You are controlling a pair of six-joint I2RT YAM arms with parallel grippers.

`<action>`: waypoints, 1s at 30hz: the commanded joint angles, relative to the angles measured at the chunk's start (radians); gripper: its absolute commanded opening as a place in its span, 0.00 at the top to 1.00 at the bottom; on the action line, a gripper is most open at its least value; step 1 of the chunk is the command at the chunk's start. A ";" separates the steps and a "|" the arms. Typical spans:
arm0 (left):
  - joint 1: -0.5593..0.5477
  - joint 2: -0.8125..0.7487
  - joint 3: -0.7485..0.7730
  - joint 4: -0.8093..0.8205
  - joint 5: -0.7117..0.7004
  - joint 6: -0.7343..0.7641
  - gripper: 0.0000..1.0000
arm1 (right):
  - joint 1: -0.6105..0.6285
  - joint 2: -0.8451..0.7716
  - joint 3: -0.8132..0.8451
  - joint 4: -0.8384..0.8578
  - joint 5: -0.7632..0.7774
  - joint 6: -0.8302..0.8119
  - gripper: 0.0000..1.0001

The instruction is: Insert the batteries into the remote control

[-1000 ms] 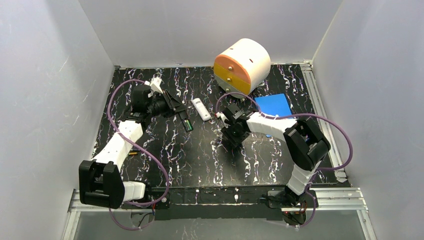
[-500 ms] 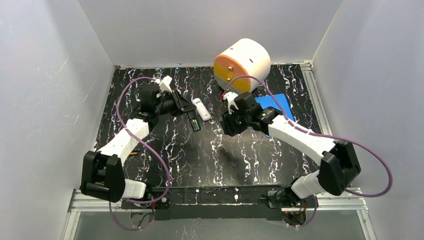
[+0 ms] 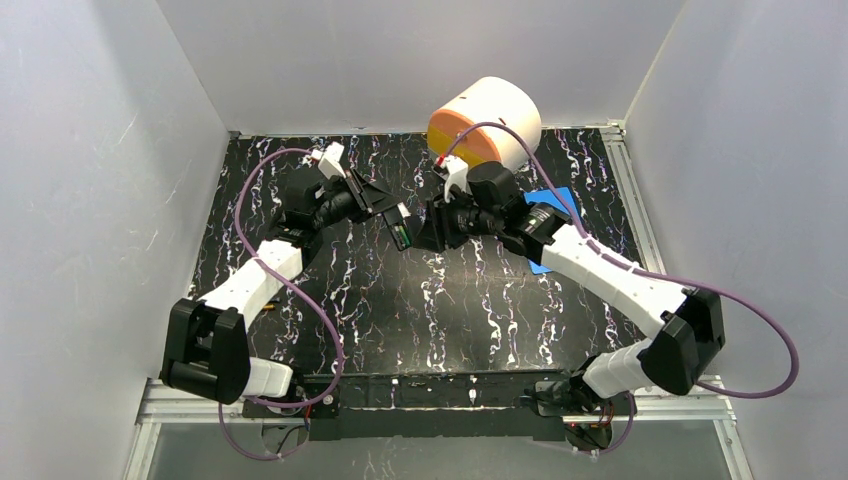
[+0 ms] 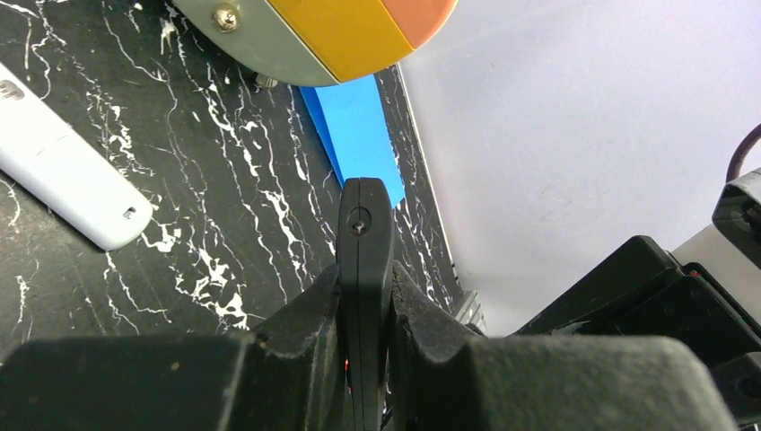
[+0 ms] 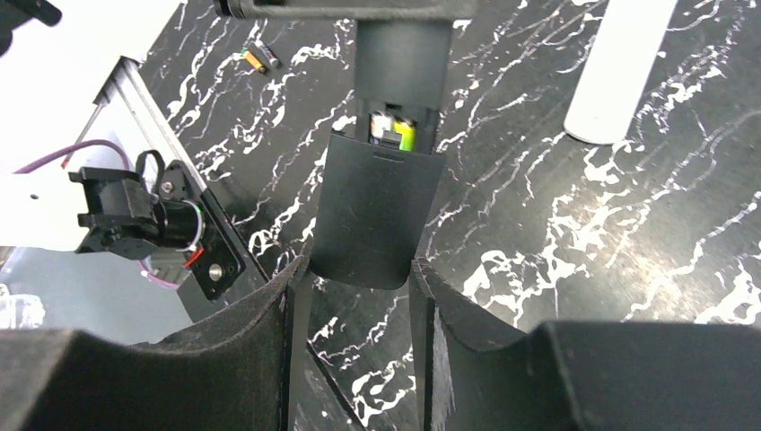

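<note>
Over the last second the right arm lifted from mid-table toward the left arm, which shifted slightly and turned inward, so the two met above the table. The left end effector stayed clenched on the black remote control, pinching its broad faces. The right end effector grasped the battery cover by its lower end. The cover's top lip was at the mouth of the open compartment directly ahead, where a green battery already sat. Two spare batteries lay on the table well ahead and to its left.

Closing it well would likely mean keeping the cover square to the compartment edges and sliding it straight forward without tilt. The arms crowded close. The white remote ahead-right and the orange drum beyond narrowed the room, and more space lay back toward the bases.
</note>
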 commanded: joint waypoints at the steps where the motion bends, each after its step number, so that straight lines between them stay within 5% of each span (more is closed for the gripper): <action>1: -0.011 -0.017 -0.002 0.067 -0.004 -0.029 1.00 | 0.036 0.056 0.076 0.036 -0.004 0.030 0.62; 30: -0.013 0.045 0.062 0.032 0.062 -0.091 1.00 | 0.109 0.151 0.136 -0.040 0.164 -0.091 0.62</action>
